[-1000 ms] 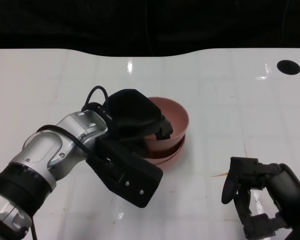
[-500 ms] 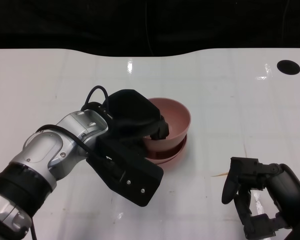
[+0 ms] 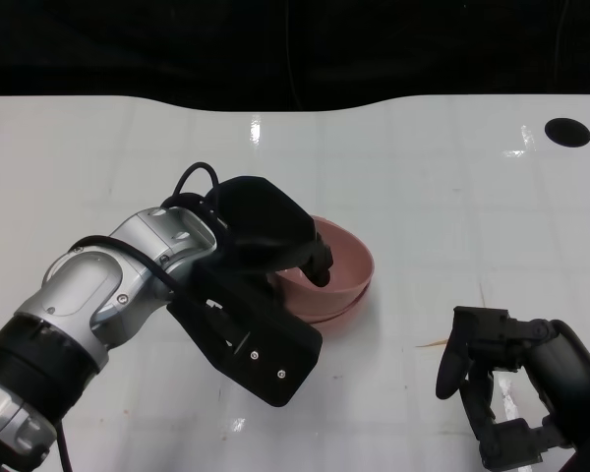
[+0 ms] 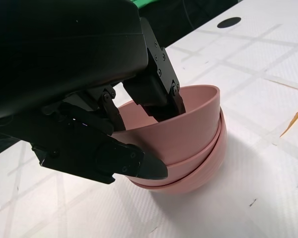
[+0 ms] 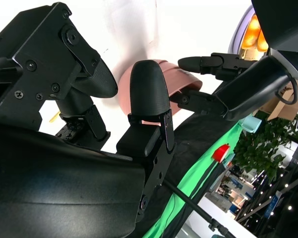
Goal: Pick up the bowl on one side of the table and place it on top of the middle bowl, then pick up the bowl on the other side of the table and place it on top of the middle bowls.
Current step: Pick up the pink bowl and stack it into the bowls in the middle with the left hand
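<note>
a pink top bowl (image 3: 339, 258) sits nested on a stack of pink bowls (image 4: 198, 173) near the middle of the white bench (image 3: 452, 187). in the left wrist view the stack shows three rims, one inside the other, with the top bowl tilted a little and not fully seated level. the lowest bowl rests on the bench surface.

the left robot hand (image 3: 270, 231) is letting go of the top bowl at its near-left rim: fingers (image 4: 161, 94) reach down inside the bowl against the inner wall, while another finger (image 4: 134, 163) lies along the outer wall, with the rim between them as they open. the silver left forearm (image 3: 108, 295) comes in from the lower left and a black housing on the wrist covers the left part of the stack in the head view.

the right robot hand (image 3: 501, 383) hangs over the bench at the lower right, well apart from the bowls. it holds nothing, and its fingers are apart and bent downward. just beside it, a small thin orange sliver (image 3: 431, 344) lies on the bench. two dark round holes (image 3: 567, 131) sit at the far corners of the bench.
</note>
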